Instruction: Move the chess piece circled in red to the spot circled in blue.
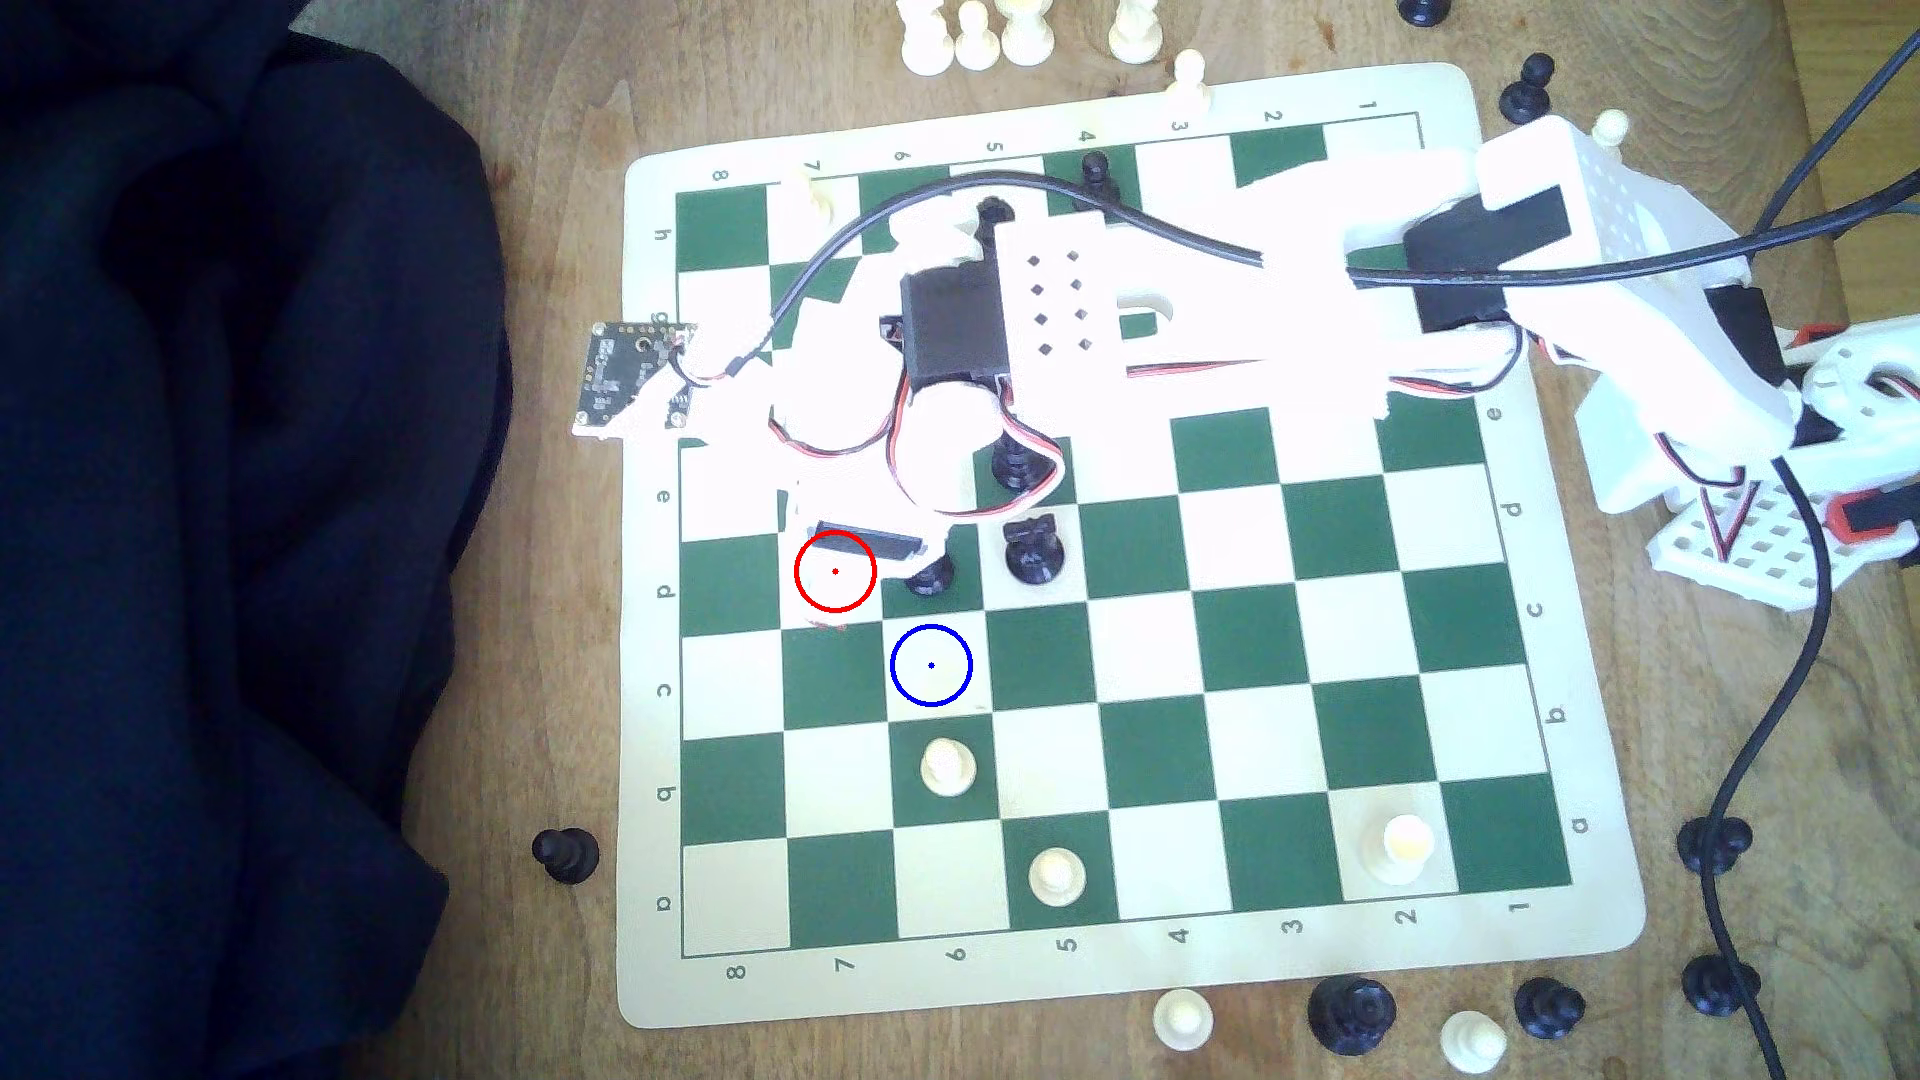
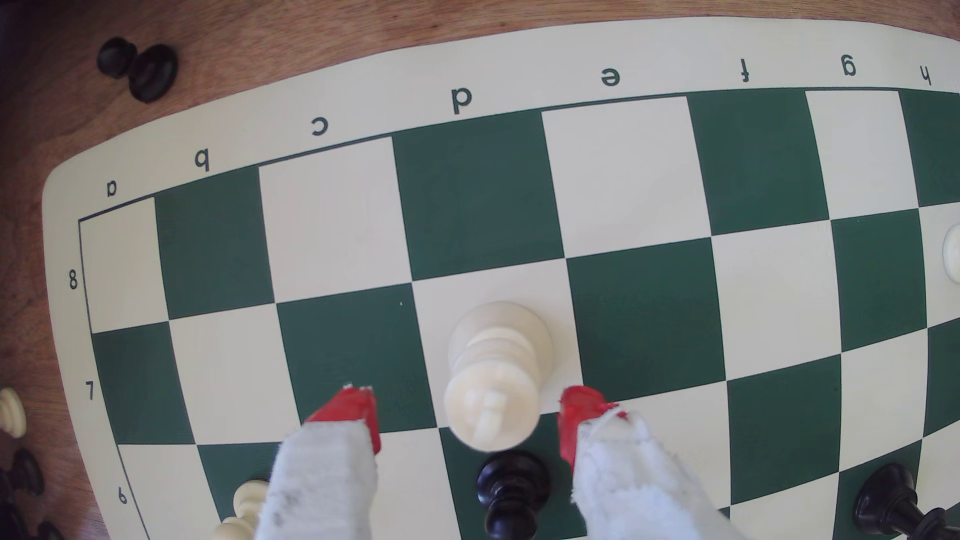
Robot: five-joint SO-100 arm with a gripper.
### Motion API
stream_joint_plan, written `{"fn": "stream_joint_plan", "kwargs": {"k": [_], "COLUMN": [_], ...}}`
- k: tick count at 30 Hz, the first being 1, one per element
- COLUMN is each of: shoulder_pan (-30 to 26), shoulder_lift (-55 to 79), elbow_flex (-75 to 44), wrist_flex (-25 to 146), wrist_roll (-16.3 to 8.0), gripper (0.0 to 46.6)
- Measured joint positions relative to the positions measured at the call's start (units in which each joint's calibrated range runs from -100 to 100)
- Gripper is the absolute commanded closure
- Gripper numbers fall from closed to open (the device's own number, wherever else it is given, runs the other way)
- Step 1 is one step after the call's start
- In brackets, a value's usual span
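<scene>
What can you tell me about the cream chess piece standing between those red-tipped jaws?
The cream-white piece looks like smooth plastic, with a wide round base, a ringed collar and a rounded, notched top. It stands upright on a cream square in row 7, column d. The red-tipped jaws flank it on both sides, apart from it. A black pawn stands on the next square. In the exterior view, glare hides it.

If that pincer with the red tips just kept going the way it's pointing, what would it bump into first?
Most likely the cream chess piece: it stands between the open pincer tips, straight ahead. Past it the board looks bare, though depth is hard to judge.
</scene>
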Motion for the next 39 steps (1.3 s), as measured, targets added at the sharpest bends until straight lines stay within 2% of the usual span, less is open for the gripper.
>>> {"fn": "stream_joint_plan", "kwargs": {"k": [25,31,33,34,35,39], "shoulder_pan": [-0.59,-0.59,-0.59,-0.59,-0.59,-0.59], "shoulder_lift": [2.43,2.68,2.68,2.68,2.68,2.68], "elbow_flex": [-3.34,-3.34,-3.34,-3.34,-3.34,-3.34], "wrist_flex": [0.0,0.0,0.0,0.0,0.0,0.48], "wrist_roll": [-0.39,-0.39,-0.39,-0.39,-0.39,-0.44], "gripper": [29.3,34.0,37.9,43.7,45.2,46.4]}}
